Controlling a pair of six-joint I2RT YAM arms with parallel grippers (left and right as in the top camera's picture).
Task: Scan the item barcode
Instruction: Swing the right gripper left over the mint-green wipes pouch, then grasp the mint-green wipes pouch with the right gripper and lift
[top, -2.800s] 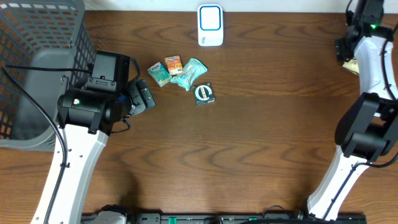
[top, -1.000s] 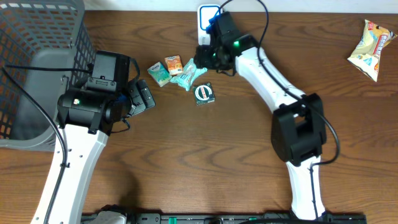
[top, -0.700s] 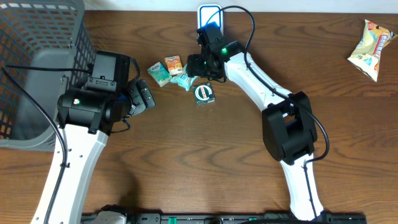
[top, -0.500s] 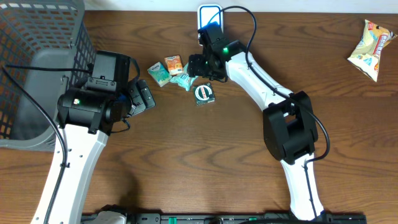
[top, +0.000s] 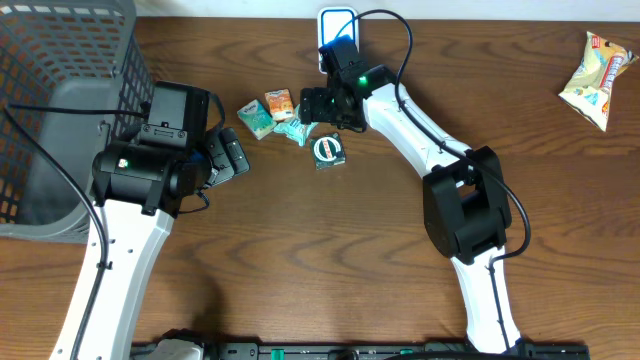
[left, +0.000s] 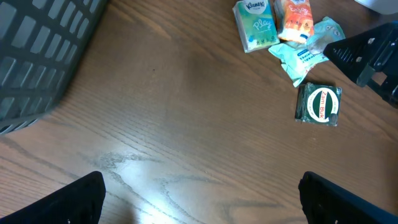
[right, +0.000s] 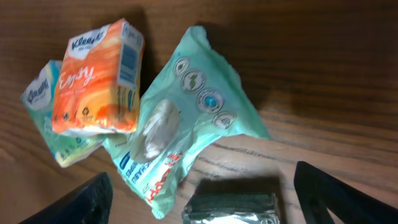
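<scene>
While its jaws stand spread and empty, right gripper (right: 205, 190) hovers just 2 o'clock of teal wipes pack (right: 186, 124), long axis 1-to-7.

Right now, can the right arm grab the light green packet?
Probably yes. The right gripper hangs just above the light green packet with its jaws open, and nothing covers the packet. The orange tissue pack and the dark packet lie close beside it, so it might bump them.
</scene>
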